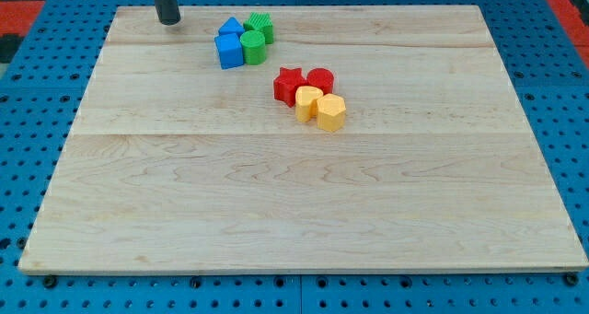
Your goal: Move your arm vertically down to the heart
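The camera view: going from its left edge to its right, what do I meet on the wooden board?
My tip → blue blocks → green blocks → red star → yellow heart → yellow hexagon, all on the board.

single cam, elevated, looking down at an angle from the view's bottom edge across my bench; far edge sits at the view's top. mid-range: whole board fits in frame, blue surround visible on all sides. no second view

Blue block and red star flank a passable gap.
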